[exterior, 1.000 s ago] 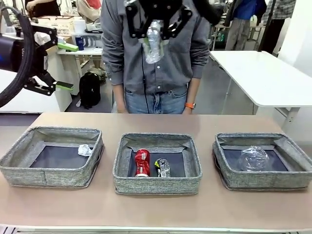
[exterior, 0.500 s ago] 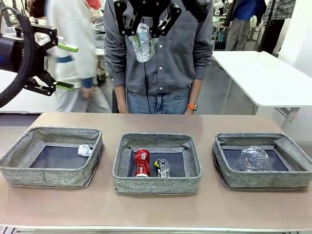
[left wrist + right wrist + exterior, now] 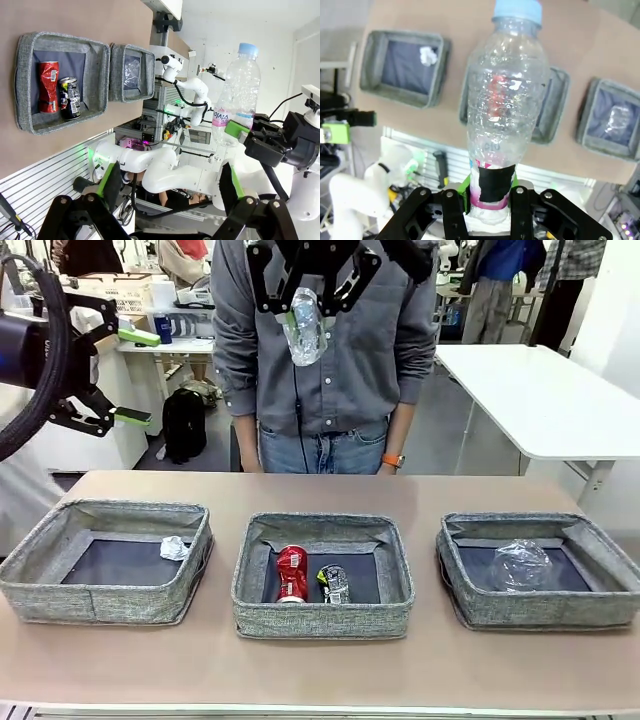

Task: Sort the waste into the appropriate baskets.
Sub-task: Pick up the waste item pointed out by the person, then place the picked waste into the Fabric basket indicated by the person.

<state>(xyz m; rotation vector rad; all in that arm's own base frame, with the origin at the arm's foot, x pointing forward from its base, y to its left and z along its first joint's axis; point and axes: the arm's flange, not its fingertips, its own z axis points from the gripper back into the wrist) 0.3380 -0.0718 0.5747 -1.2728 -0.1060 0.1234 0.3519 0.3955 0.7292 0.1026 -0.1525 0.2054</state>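
High above the middle basket (image 3: 322, 620), my right gripper (image 3: 305, 295) is shut on the clear bottle (image 3: 303, 328), which is held about level, cap away from me, in front of the person's shirt. The right wrist view has the fingers (image 3: 492, 200) clamped on the bottle (image 3: 505, 110) at its pink label. My left gripper (image 3: 132, 376) stands open and empty at the far left, above the table. A red can (image 3: 291, 573) and a dark can (image 3: 335, 584) lie in the middle basket. The left basket (image 3: 95, 602) holds a paper ball (image 3: 174, 548). In the right basket (image 3: 540, 610) is a clear cup (image 3: 521, 565).
A person in a grey shirt (image 3: 360, 350) stands at the far edge of the table, right behind the held bottle. The three baskets sit in a row near the front edge, with bare tabletop (image 3: 320, 490) behind them. A white table (image 3: 540, 390) stands at the back right.
The right gripper swung the bottle a little left, then partly back. The left arm has not moved. Someone walked past in the background.
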